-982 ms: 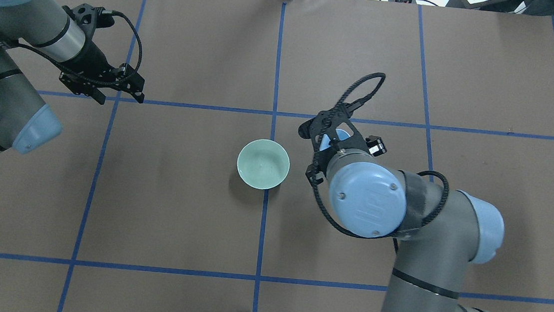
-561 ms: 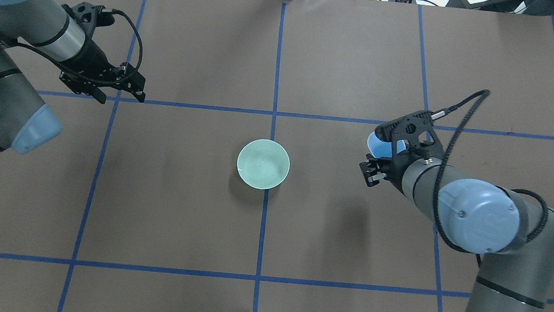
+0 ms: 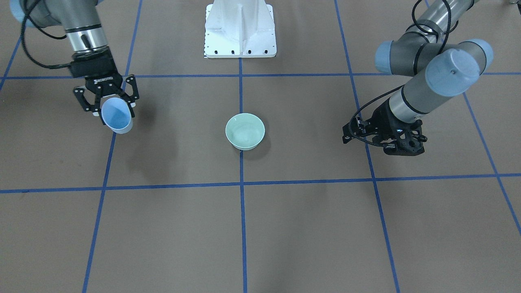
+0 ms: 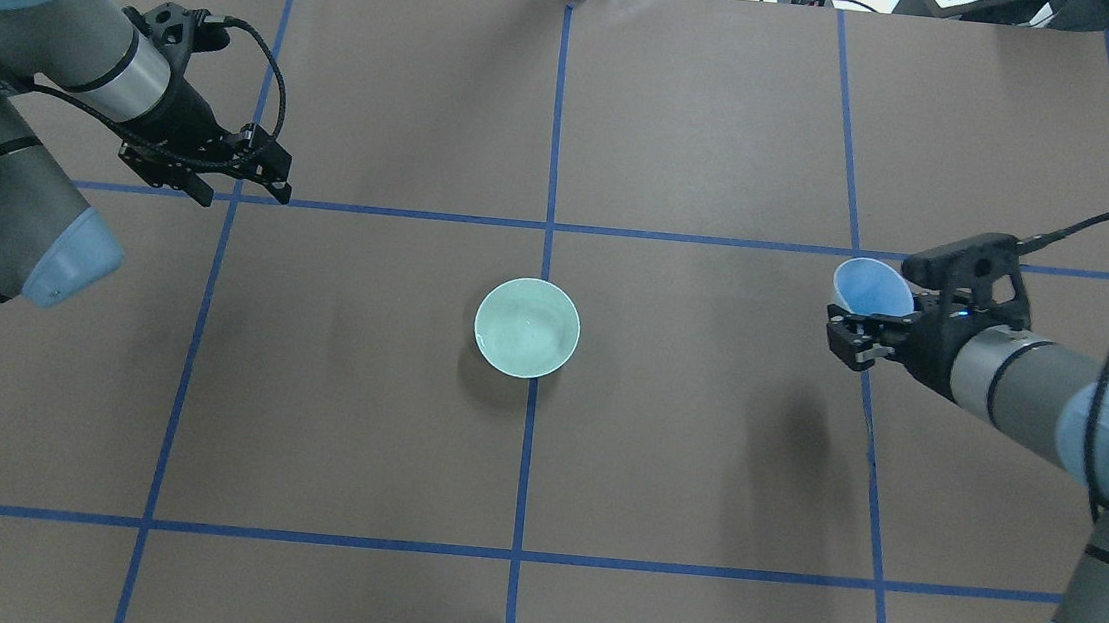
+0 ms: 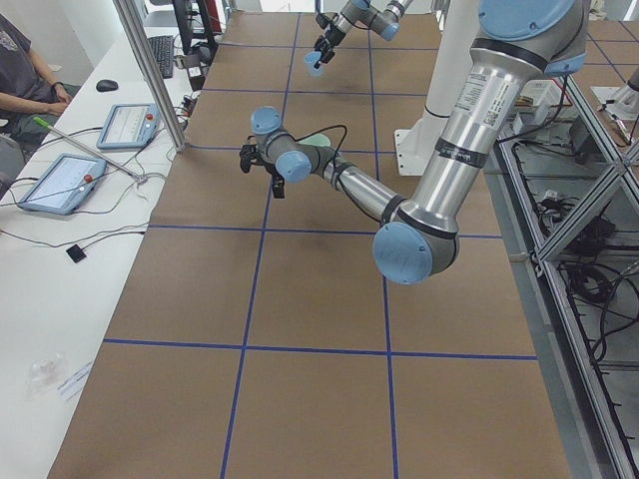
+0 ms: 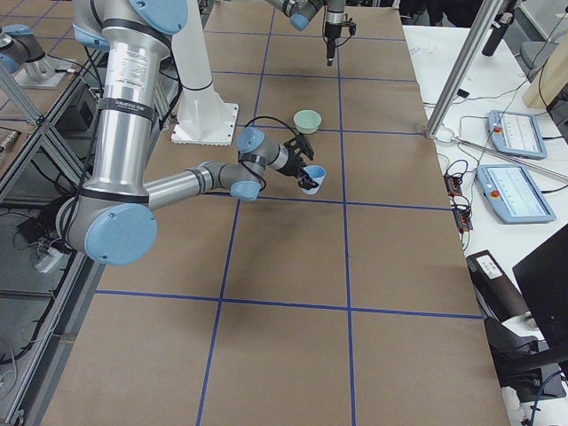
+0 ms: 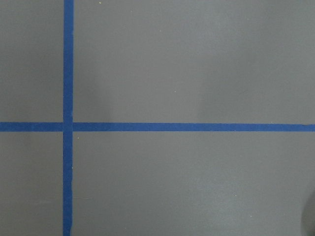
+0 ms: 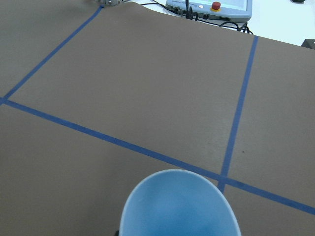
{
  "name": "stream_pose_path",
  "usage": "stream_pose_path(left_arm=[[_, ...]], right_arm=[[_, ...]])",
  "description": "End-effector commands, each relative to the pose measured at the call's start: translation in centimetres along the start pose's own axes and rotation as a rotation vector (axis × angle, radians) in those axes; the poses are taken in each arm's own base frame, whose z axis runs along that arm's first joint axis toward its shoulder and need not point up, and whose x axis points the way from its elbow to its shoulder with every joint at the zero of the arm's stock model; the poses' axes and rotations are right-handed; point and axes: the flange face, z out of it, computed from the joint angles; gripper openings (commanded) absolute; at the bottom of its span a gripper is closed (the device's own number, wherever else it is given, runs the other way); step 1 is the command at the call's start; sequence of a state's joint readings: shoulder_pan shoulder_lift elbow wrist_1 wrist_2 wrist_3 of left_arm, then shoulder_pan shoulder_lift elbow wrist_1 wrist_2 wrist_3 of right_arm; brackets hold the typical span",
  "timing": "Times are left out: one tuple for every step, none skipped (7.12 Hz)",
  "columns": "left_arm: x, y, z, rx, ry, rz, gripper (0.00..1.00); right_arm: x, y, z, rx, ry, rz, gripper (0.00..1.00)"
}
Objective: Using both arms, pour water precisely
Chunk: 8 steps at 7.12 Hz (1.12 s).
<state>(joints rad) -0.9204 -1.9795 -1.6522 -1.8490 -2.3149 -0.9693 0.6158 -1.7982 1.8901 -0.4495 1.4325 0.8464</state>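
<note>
Room: a white bench (image 5: 70, 249) runs along the table's far side and carries control tablets (image 5: 62, 182) and loose cables; a person (image 5: 20, 70) sits at its end.
Table: a broad top covered in brown paper (image 4: 353, 434), split into large squares by blue tape lines (image 4: 552, 151).
Left arm (image 4: 45, 56): silver-grey tubes with light blue caps, folded at the elbow, forearm slanting out to the far-left tape crossing.
Right arm (image 4: 1030, 378): forearm low and close to level, wrist turned toward the table's middle.
White bolted pedestal (image 3: 240, 28): at the robot's edge, on the centre line.
Left gripper (image 4: 242, 192): black, pointing down above the crossing, fingers spread, holding nothing.
Right gripper (image 3: 110, 108): fingers closed around the cup's sides, beside a right-hand tape crossing.
Pale green round bowl (image 4: 526, 327): upright on the centre tape line, well apart from both grippers.
Light blue plastic cup (image 3: 117, 116): tilted, mouth facing up and away from the robot.
Water (image 3: 244, 131): only faint whitish streaks inside the bowl; whether any is in the cup I cannot tell.
</note>
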Motion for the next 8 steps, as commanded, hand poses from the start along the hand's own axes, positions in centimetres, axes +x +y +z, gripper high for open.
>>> stream_pose_path(left_arm=[[0.1,0.1,-0.1,0.001,0.001,0.001,1.0],[0.1,0.1,-0.1,0.001,0.002,0.002,1.0],[0.1,0.1,-0.1,0.001,0.002,0.002,1.0],[0.3,0.2,-0.3,0.003,0.005,0.005,1.0],[0.3,0.2,-0.3,0.003,0.005,0.005,1.0],[0.3,0.2,-0.3,0.003,0.005,0.004,1.0],[0.3,0.2,-0.4,0.004,0.006,0.005,1.0],[0.4,0.2,-0.5,0.005,0.007,0.006,1.0]], right_arm=[[9.1,5.7,-1.4,0.084,-0.057,0.03,0.4],[12.5,8.2,-0.9,0.107,-0.061,0.027,0.4],[13.8,9.0,-0.9,0.114,-0.058,0.025,0.4],[14.5,9.6,-0.8,0.113,-0.049,0.026,0.42],[14.5,9.8,-0.7,0.108,-0.049,0.028,0.45],[14.4,9.8,0.0,0.108,-0.047,0.031,0.59],[14.9,10.3,0.6,0.098,-0.038,0.029,0.62],[14.9,10.3,0.6,0.097,-0.037,0.031,0.64]])
